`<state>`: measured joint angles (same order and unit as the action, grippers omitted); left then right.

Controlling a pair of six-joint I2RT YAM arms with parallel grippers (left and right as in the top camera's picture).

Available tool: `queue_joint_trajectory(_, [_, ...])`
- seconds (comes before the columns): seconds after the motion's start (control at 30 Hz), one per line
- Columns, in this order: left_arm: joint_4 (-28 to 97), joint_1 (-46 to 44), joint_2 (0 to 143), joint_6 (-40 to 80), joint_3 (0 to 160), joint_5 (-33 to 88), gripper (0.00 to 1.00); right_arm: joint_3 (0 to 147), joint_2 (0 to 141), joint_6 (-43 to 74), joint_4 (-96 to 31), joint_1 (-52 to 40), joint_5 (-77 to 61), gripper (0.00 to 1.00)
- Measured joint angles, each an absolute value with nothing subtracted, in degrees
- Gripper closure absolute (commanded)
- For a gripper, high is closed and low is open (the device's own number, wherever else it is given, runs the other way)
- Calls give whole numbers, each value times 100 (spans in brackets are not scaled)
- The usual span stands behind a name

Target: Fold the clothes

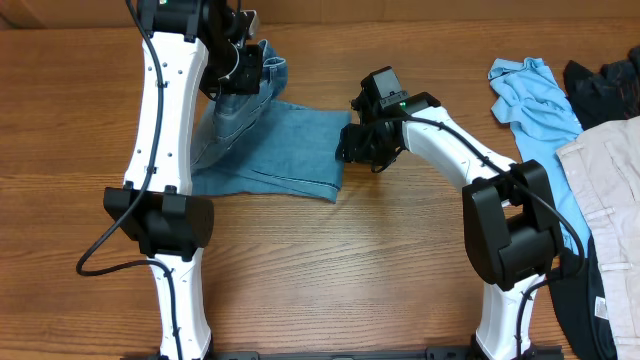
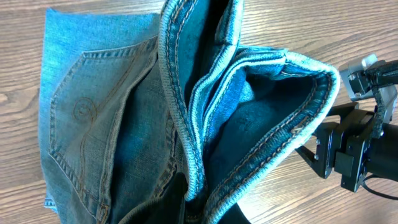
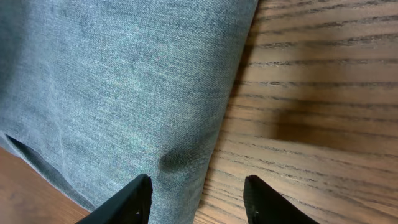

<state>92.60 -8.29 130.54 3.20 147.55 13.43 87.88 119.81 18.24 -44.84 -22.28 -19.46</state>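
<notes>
Bare brown wooden table (image 1: 330, 270) is lying open across the lower middle of the overhead frame, between the two arm bases, giving wide passage there. The light-blue denim jeans (image 1: 290, 150) are taking up the upper middle. One end is bunched and raised in the clamped left gripper (image 1: 242, 70), which is blocking the upper left together with the white left arm (image 1: 165, 110). The right gripper (image 1: 352, 148) is sitting at the jeans' right edge, fingers parted. A sky-blue T-shirt (image 1: 535, 95), beige trousers (image 1: 600, 190) and dark garments (image 1: 610, 80) are crowding the far right.
</notes>
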Motion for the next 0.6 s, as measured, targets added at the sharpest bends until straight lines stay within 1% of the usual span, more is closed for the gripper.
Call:
queue_joint_trajectory(0.33, [9233, -1153, 13054, 475, 14650, 1232, 96, 8739, 11981, 2694, -4405, -2303, -1509, 55])
queue_joint_trajectory(0.47, [9131, -1284, 13054, 670, 14650, 1210, 96, 8720, 12075, 3011, -4318, -2344, -1468, 59])
queue_joint_trajectory(0.6, [9045, -1398, 13054, 886, 14650, 1175, 96, 8726, 12326, 3288, -4195, -2436, -1522, 60])
